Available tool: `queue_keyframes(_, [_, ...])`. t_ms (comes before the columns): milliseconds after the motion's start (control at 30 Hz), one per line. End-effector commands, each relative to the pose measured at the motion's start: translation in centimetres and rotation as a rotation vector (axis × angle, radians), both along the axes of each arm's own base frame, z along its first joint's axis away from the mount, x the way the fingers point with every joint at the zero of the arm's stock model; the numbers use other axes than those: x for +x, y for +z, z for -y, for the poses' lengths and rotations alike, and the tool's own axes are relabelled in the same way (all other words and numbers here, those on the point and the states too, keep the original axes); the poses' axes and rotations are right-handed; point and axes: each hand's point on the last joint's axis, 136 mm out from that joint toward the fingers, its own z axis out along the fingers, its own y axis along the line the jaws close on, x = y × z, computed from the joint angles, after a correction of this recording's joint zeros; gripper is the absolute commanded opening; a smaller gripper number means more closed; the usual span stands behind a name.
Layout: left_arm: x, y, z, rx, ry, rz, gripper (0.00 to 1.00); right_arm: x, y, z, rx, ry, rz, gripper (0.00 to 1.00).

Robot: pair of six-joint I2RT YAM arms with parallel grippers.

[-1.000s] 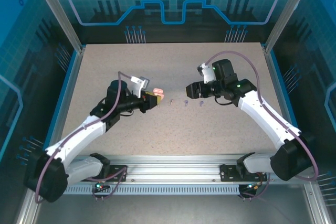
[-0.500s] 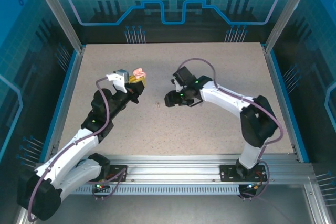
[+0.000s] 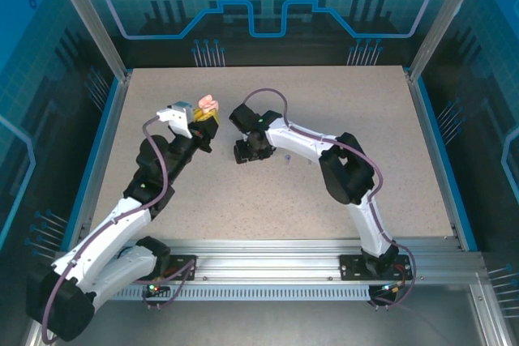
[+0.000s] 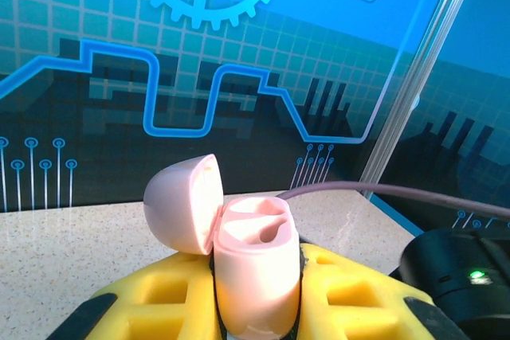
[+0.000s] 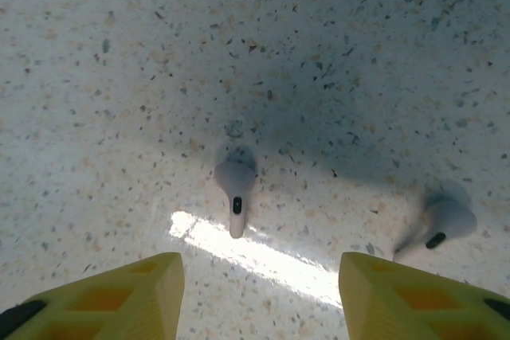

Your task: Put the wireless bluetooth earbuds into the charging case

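Over the speckled surface (image 3: 349,103), the right arm (image 3: 304,142) reaches left, its end effector (image 5: 259,292) pointing down, jaws apart and empty. The left arm (image 3: 122,216) raises its end effector (image 4: 255,300), clamped on the open pink charging case (image 4: 255,264). One pale earbud (image 5: 234,189) lies just ahead of the right fingers, and a second earbud (image 5: 446,220) lies beside it.

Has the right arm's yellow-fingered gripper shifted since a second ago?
Yes. The right gripper has swung left, away from the right edge of the speckled table, and now hangs over a small pale stemmed earbud.
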Motion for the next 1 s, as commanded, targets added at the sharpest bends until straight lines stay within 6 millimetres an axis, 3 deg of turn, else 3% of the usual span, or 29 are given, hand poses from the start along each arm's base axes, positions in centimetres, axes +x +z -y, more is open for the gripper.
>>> queue_keyframes(0, [-0.5, 3.6, -0.9, -0.014, 0.037, 0.1, 0.0, -0.5, -0.9, 0.4, -0.084, -0.002, -0.014, 0.53])
queue_keyframes(233, [-0.6, 3.6, -0.9, -0.011, 0.036, 0.1, 0.0, -0.1, -1.5, -0.9, -0.084, 0.007, -0.017, 0.5])
queue_keyframes(267, [-0.6, 3.5, -0.9, -0.011, 0.035, 0.099, 0.0, -0.1, -2.5, -1.1, -0.095, 0.007, -0.032, 0.49])
queue_keyframes(400, [-0.6, 3.2, -0.8, -0.006, 0.033, 0.093, 0.0, 0.2, -3.0, -1.8, -0.1, 0.008, -0.037, 0.48])
queue_keyframes(967, [-0.7, 2.9, -0.8, -0.007, 0.026, 0.087, 0.0, 0.5, -4.5, -1.8, -0.131, 0.01, -0.049, 0.37])
